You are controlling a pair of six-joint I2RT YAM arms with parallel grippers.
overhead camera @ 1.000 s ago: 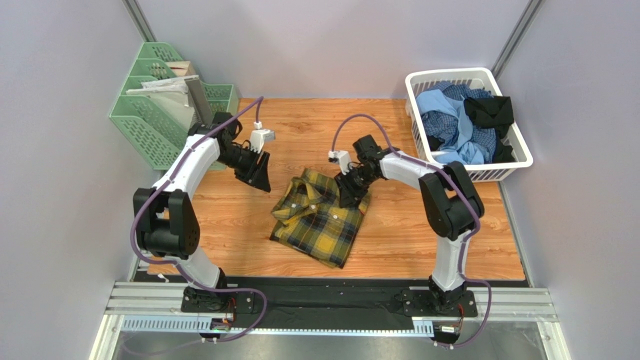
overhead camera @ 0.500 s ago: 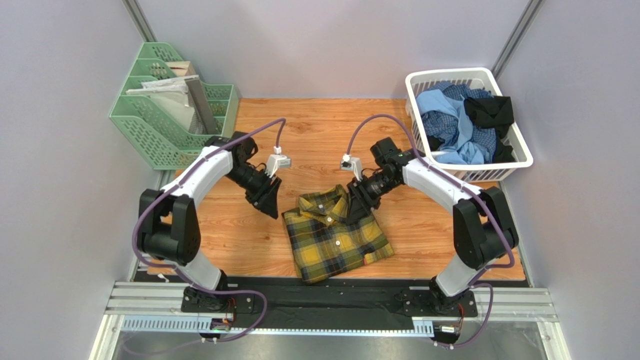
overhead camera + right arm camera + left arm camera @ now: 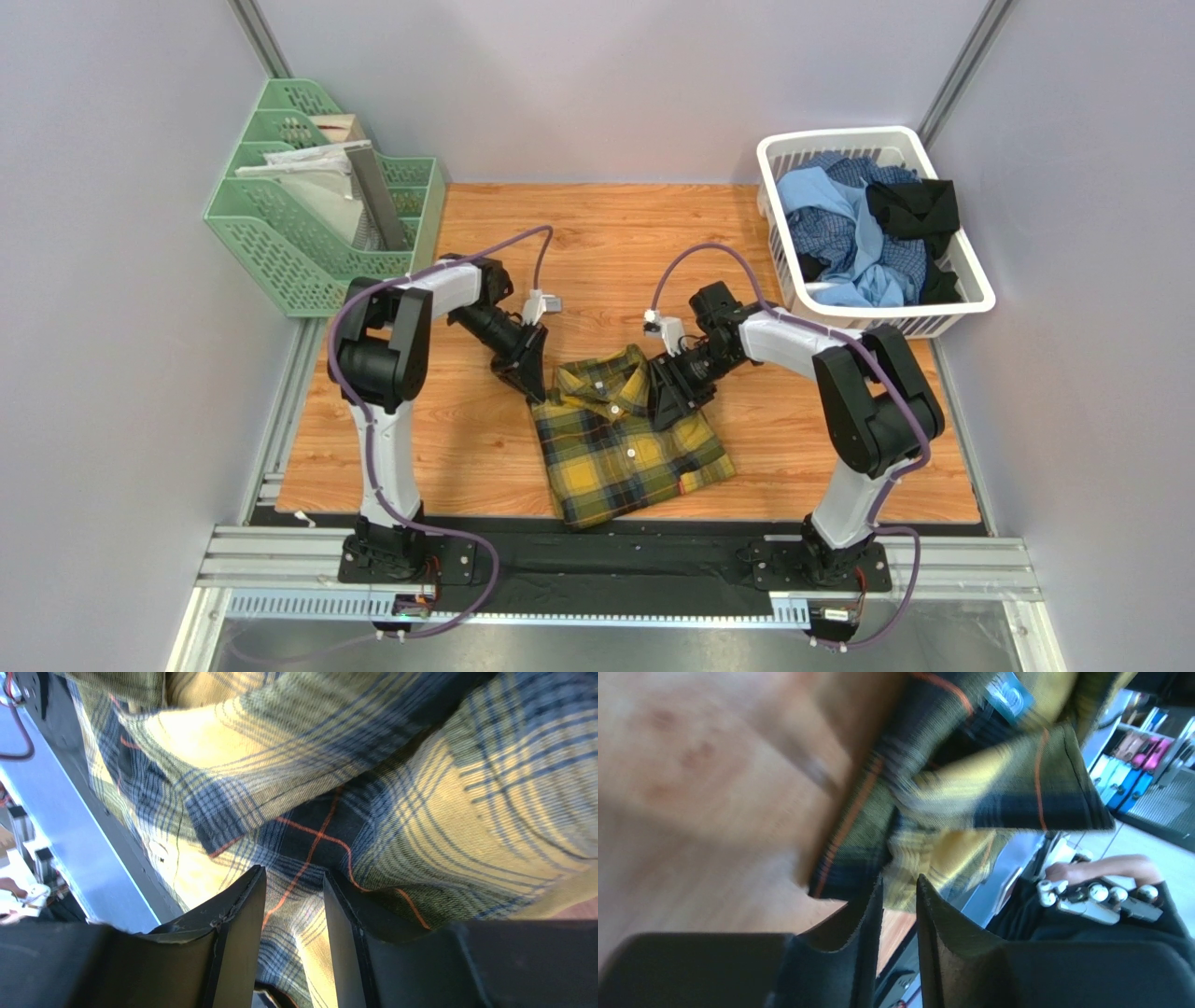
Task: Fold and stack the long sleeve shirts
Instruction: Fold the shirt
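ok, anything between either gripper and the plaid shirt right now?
Nothing visible. The left gripper sits at the plaid shirt's far left corner, the right gripper beside its collar; the wrist views show cloth right at each one's fingertips.

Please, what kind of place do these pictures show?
Probably a robot test cell in a lab, not a home: two robot arms bolted at a wooden table, plain grey walls around, a white basket of shirts as work material.
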